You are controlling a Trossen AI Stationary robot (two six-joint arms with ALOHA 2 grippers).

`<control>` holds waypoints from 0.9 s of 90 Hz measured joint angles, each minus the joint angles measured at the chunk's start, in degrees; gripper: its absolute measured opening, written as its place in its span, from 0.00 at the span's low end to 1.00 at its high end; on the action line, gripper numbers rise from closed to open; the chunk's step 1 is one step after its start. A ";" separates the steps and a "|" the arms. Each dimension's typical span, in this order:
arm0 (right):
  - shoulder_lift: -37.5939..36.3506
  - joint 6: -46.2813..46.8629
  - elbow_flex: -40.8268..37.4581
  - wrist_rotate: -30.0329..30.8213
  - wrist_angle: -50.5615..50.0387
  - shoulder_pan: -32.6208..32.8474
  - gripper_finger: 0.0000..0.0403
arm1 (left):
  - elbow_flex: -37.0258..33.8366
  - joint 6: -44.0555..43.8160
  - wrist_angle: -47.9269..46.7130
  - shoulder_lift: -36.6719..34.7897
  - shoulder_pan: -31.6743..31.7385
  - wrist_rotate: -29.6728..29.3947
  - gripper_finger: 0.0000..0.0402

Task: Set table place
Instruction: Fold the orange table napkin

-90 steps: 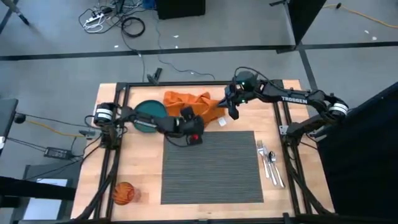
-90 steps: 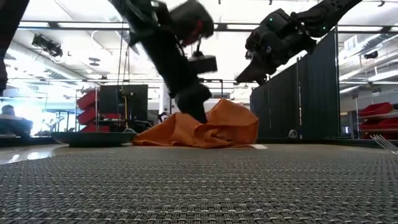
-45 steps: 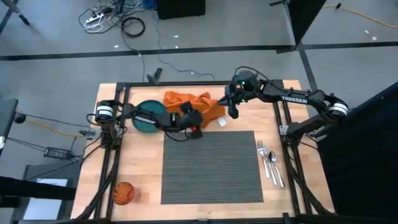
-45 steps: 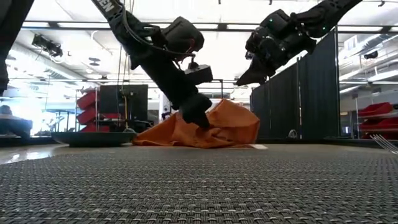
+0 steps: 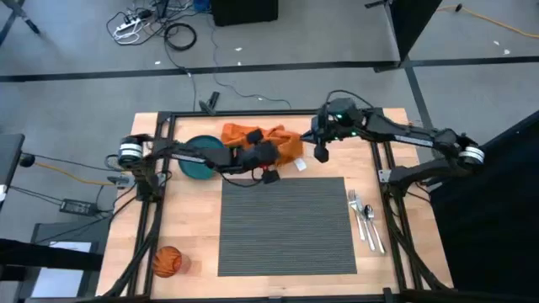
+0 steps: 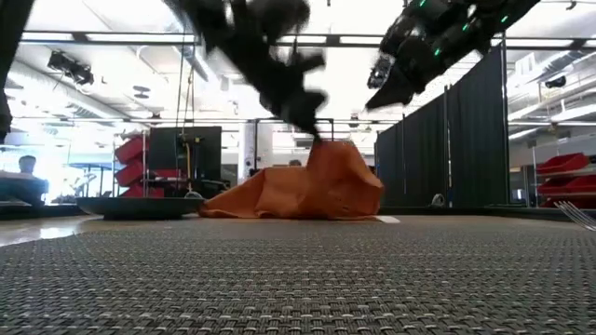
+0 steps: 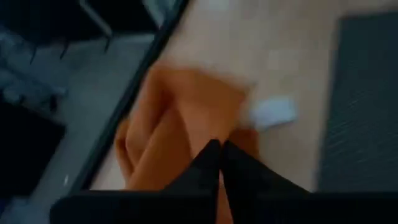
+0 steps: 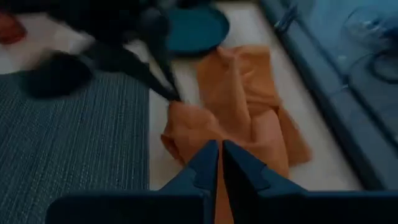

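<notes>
The orange napkin (image 5: 257, 138) lies crumpled on the table (image 5: 189, 220) at the far edge, between the teal plate (image 5: 200, 156) and my right gripper (image 5: 321, 153). My left gripper (image 6: 315, 128) is shut on the napkin's near side, which stands up in a peak (image 6: 326, 154). My right gripper (image 6: 384, 91) hangs shut above the table, right of the napkin, holding nothing. The dark placemat (image 5: 285, 225) lies at the middle. Fork, knife and spoon (image 5: 366, 220) lie to its right. The orange cup (image 5: 167, 262) stands at the near left. My left gripper pinches the napkin between its two fingers at the edge nearest the placemat (image 8: 176, 103). The fingers (image 8: 163, 79) slant down from the table's left. The pinched part is drawn up into a peak while the rest of the cloth lies on the table.
A small white tag (image 5: 301, 165) lies on the wood beside the napkin's right end. Black frame rails (image 5: 158, 194) run along both sides of the table. The near part of the placemat (image 6: 298, 279) is bare.
My left gripper has shut on the napkin's near side and risen, drawing that part of the cloth up into a peak, while the rest stays on the table. My right gripper has risen a little.
</notes>
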 joint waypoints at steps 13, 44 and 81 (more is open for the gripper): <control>-7.42 3.64 0.00 1.28 -5.04 4.66 0.00 | 6.62 -1.76 -11.71 -3.27 -2.66 -1.88 0.00; -8.58 9.91 -8.54 18.51 -11.12 13.76 0.01 | 13.04 -7.83 -24.65 -3.85 -6.19 -3.09 0.00; -0.21 10.79 -21.53 20.80 5.51 9.25 0.27 | 8.49 -11.94 -19.81 6.49 -5.43 6.77 0.28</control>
